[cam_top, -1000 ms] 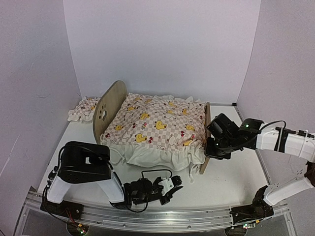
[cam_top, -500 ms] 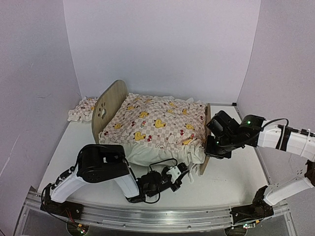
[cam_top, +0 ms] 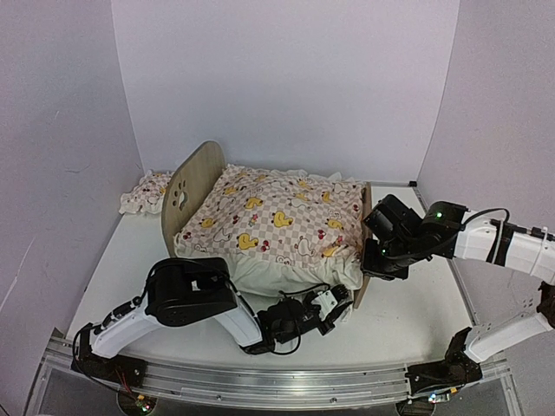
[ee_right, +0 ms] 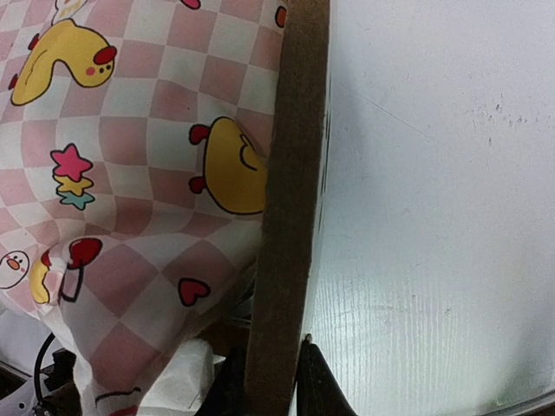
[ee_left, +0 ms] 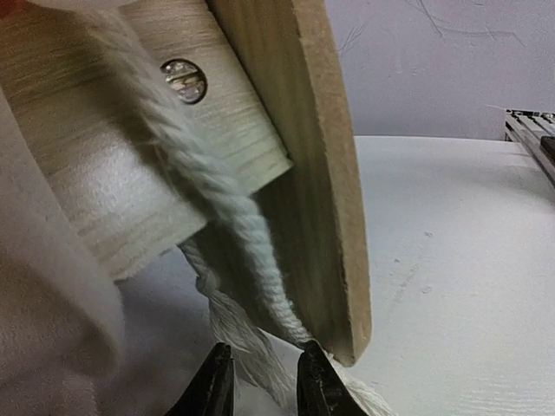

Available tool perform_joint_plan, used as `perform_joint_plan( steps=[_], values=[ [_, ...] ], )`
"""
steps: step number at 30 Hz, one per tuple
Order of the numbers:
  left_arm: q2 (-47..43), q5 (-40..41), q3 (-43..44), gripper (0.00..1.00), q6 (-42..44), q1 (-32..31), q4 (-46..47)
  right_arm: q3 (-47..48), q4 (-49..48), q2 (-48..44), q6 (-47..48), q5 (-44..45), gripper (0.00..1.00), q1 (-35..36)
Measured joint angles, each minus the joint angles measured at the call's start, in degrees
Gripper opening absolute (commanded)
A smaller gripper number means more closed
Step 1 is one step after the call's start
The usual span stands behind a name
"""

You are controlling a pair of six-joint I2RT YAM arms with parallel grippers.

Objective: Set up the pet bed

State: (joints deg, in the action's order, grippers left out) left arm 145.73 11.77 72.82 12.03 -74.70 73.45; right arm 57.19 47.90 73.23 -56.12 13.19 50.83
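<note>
The pet bed (cam_top: 192, 184) stands mid-table, its paw-print headboard on the left and its footboard (cam_top: 363, 260) on the right. A pink checkered duck-print cover (cam_top: 269, 218) lies over it. My right gripper (cam_top: 373, 253) is shut on the footboard's top edge (ee_right: 284, 217), one finger (ee_right: 317, 388) on each face. My left gripper (cam_top: 338, 300) is low at the bed's front right corner. In the left wrist view its fingertips (ee_left: 217, 383) stand slightly apart around the frayed end of a white rope (ee_left: 236, 221), beside the footboard (ee_left: 323, 173) and the screwed side rail (ee_left: 130, 165).
The small matching ruffled pillow (cam_top: 144, 192) lies at the back left, behind the headboard. White walls close in the back and both sides. Bare white table (cam_top: 416, 303) lies to the right of the footboard and along the front edge.
My left arm has swept right along the bed's front and reached in under the front right corner, and its jaws have parted a little. The right gripper keeps its hold on the footboard.
</note>
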Motion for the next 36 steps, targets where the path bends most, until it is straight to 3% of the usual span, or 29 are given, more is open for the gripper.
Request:
perform_joint_plan(
  steps=[14, 15, 19, 23, 31, 36],
  values=[
    [2.56, 3.63, 6.51, 0.36, 0.24, 0.79, -3.65, 1.57, 1.38, 0.00, 1.01, 3.08, 0.00, 0.79],
    [2.73, 4.02, 6.99, 0.35, 0.22, 0.81, -3.87, 1.73, 1.49, 0.00, 1.11, 3.41, 0.00, 0.85],
    [3.06, 4.35, 8.35, 0.16, 0.09, 0.94, -5.51, 2.19, 1.68, 0.00, 1.20, 4.13, 0.00, 1.11],
    [3.06, 3.21, 8.44, 0.23, 0.20, 1.14, -6.03, 2.51, 1.86, 0.00, 0.94, 4.28, 0.00, 1.53],
    [-5.79, 3.48, -8.55, 0.38, 0.24, 1.29, -2.62, 2.54, 2.08, -0.07, -1.46, 3.15, 0.00, 2.73],
    [-10.01, 4.37, -17.84, 0.37, 0.35, 0.33, 1.03, 2.54, 2.16, -0.07, -1.38, 3.17, 0.00, 2.75]
  ],
)
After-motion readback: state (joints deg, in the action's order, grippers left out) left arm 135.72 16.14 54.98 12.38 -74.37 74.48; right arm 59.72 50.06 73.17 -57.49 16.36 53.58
